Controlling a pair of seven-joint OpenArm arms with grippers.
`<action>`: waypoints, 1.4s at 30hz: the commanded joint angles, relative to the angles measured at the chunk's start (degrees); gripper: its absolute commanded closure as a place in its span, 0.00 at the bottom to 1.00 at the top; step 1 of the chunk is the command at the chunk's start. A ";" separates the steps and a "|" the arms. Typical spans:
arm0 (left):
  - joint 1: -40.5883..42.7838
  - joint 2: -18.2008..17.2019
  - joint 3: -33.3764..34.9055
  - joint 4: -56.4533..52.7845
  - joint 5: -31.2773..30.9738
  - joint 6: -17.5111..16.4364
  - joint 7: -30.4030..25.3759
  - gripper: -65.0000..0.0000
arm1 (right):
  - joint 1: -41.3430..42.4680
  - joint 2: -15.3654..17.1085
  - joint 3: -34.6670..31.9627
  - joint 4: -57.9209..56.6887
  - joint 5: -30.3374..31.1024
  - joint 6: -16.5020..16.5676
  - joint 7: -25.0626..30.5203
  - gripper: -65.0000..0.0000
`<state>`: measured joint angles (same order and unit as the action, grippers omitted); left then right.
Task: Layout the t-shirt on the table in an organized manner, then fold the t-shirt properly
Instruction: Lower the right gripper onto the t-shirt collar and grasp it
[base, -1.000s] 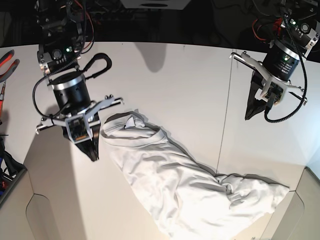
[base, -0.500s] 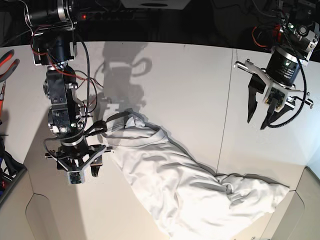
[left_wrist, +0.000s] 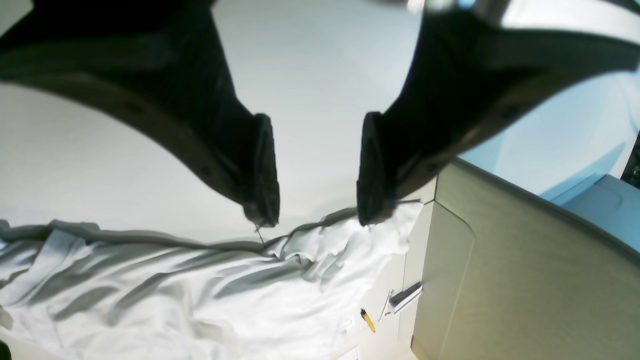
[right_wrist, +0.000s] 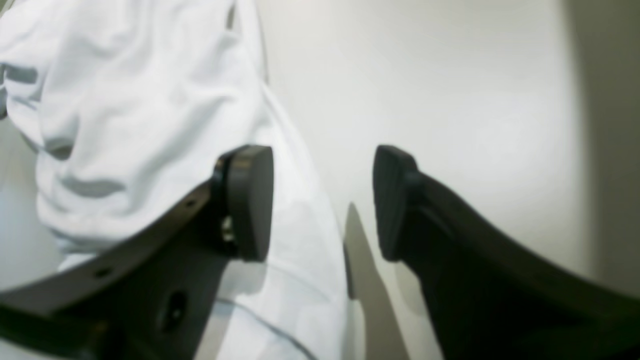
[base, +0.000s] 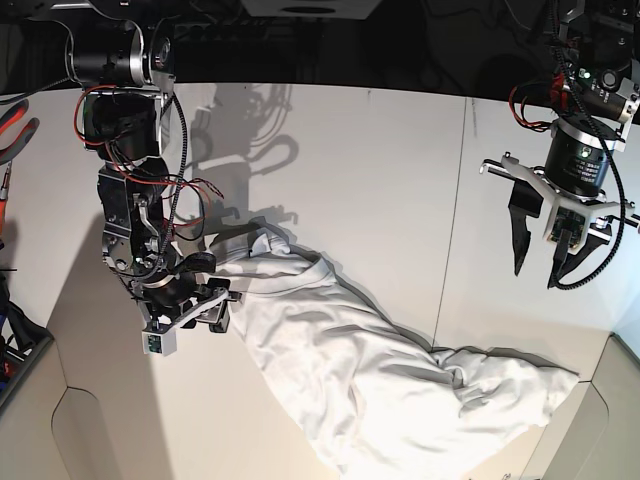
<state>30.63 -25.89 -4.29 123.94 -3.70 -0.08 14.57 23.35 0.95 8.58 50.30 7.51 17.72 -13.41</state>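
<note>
A robotics lab bench — exposed arm wiring (base: 185, 190), red-handled pliers (base: 15, 125) lying aside

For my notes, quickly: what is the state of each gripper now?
Left gripper: open, holding nothing.
Right gripper: open over the t-shirt edge, gripping nothing.

Base view: high overhead, looking down on the whole table (base: 350, 160), both my arms in frame, far off.
Left wrist view: behind my left gripper (left_wrist: 315, 210), facing past its fingertips to the t-shirt (left_wrist: 200, 295) beyond; near.
Right wrist view: behind my right gripper (right_wrist: 322, 200), very close, cloth under its left finger.
Shared: the t-shirt (base: 380, 380) and tabletop appear in all three.
</note>
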 joint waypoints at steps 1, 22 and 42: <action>-0.15 -0.63 -0.33 0.92 0.07 0.70 -0.98 0.55 | 1.70 0.00 0.09 0.61 0.37 -0.24 1.77 0.52; -0.17 -0.63 -0.33 0.90 0.07 0.68 -0.55 0.55 | 1.55 -0.02 0.09 -2.19 1.33 1.27 1.86 1.00; -0.17 -0.63 -0.33 0.81 -2.27 0.70 -0.59 0.55 | 1.70 -0.04 0.07 0.66 0.22 -2.54 5.53 0.58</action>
<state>30.59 -25.89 -4.29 123.94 -6.09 -0.03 15.20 23.66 0.86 8.62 50.24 7.62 15.00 -9.02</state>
